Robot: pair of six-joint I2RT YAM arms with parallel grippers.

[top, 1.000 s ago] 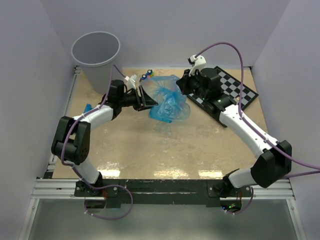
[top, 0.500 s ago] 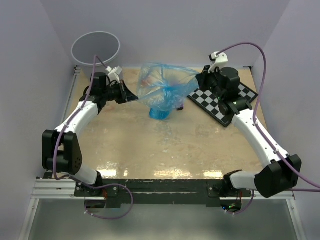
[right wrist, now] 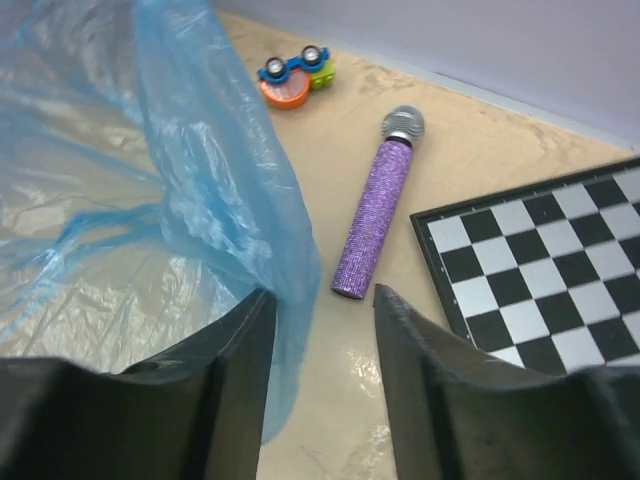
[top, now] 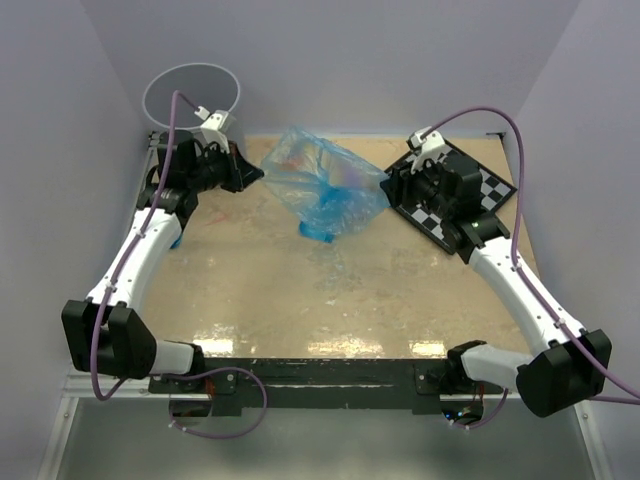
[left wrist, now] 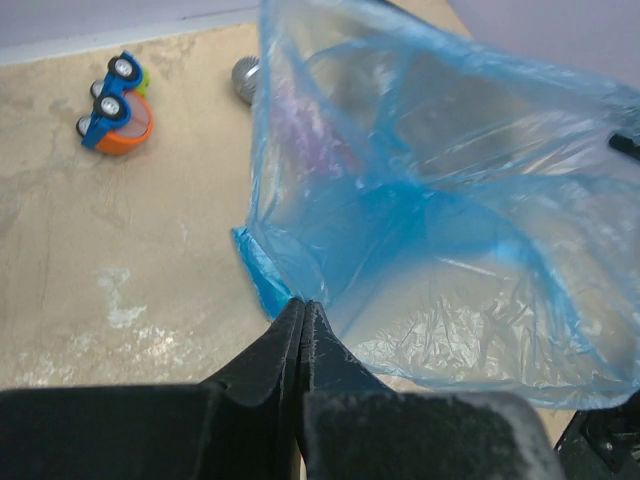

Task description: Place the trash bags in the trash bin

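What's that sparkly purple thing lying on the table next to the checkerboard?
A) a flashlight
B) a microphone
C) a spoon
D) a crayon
B: the purple glittery microphone has a round grey mesh head and lies flat on the table just left of the checkerboard, not touching it.

The left fingers [left wrist: 268, 362] pinch together — right fingers [right wrist: 237, 345] stand parted.

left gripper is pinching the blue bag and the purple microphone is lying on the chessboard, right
Not quite. The left gripper is shut on the trash bag, but the purple microphone lies on the table beside the chessboard, not on it; the right wrist view shows this.
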